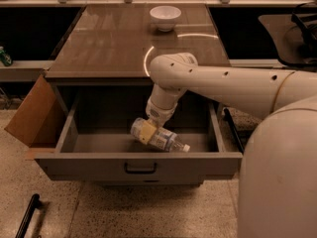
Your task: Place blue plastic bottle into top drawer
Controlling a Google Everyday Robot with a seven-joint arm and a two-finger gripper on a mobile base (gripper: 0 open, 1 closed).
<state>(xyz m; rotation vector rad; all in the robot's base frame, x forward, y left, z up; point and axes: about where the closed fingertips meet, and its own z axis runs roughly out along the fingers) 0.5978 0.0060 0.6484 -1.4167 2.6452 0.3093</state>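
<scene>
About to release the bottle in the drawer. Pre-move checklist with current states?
1. top drawer open: ok, pulled well out.
2. blue plastic bottle within the drawer walls: ok, lying tilted, cap toward front right.
3. hand on the bottle: ok, opening around its base end, down inside the drawer.
4. Bottle resting on the drawer floor: cannot tell.
5. white bowl away from the arm: ok, at the far end of the countertop.

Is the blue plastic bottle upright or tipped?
Tipped on its side: blue plastic bottle inside the open top drawer, cap pointing right, gripper opening near its base.
</scene>
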